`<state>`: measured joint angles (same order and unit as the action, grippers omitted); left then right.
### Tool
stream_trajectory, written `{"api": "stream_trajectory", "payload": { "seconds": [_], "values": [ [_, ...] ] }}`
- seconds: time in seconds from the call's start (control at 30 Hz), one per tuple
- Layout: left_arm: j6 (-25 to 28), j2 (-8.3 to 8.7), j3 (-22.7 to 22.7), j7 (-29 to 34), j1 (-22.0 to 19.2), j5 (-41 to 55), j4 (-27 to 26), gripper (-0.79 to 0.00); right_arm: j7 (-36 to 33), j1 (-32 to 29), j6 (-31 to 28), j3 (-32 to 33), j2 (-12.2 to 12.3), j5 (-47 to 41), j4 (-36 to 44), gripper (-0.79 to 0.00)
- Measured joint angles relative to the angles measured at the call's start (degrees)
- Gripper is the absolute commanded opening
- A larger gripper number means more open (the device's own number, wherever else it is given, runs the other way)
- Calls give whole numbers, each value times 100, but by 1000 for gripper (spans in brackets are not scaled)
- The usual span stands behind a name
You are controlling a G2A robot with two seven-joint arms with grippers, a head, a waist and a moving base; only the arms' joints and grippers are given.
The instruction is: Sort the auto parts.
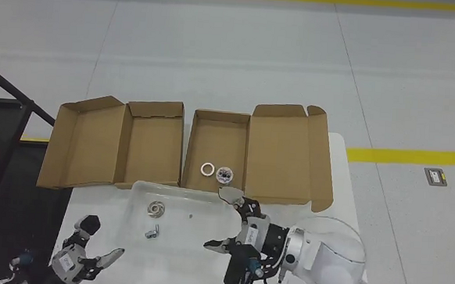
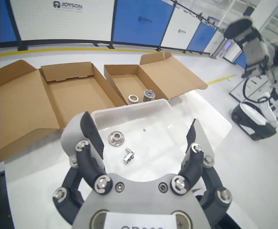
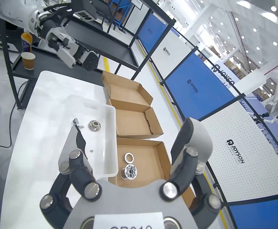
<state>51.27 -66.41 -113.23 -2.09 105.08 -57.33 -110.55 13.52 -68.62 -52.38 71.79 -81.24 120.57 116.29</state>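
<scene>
While left gripper (image 2: 141, 122) and right gripper (image 3: 131, 125) gape empty, flange (image 2: 116, 138) sits off tray (image 2: 130, 108) walls.

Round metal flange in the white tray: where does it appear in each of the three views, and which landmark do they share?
Top view: the round metal flange lies in the white tray, near its edge by the empty cardboard box.
Left wrist view: flange on the tray floor, before that box.
Right wrist view: flange near the tray wall facing the boxes.
Shared landmark: the small bracket beside it in the tray.
</scene>
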Motion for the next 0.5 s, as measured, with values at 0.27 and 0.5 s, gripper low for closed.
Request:
{"api": "stream_trajectory", "payload": {
  "seconds": [0.27,0.5],
  "values": [
    [3,1,15,3,-1,-62,-25,0,-8,2,-2,-1,-1,-8,-1,0],
    [153,57,-138,314,-96,-198,0,0,469,-208,107,152,88,-81,122,0]
  ]
}}
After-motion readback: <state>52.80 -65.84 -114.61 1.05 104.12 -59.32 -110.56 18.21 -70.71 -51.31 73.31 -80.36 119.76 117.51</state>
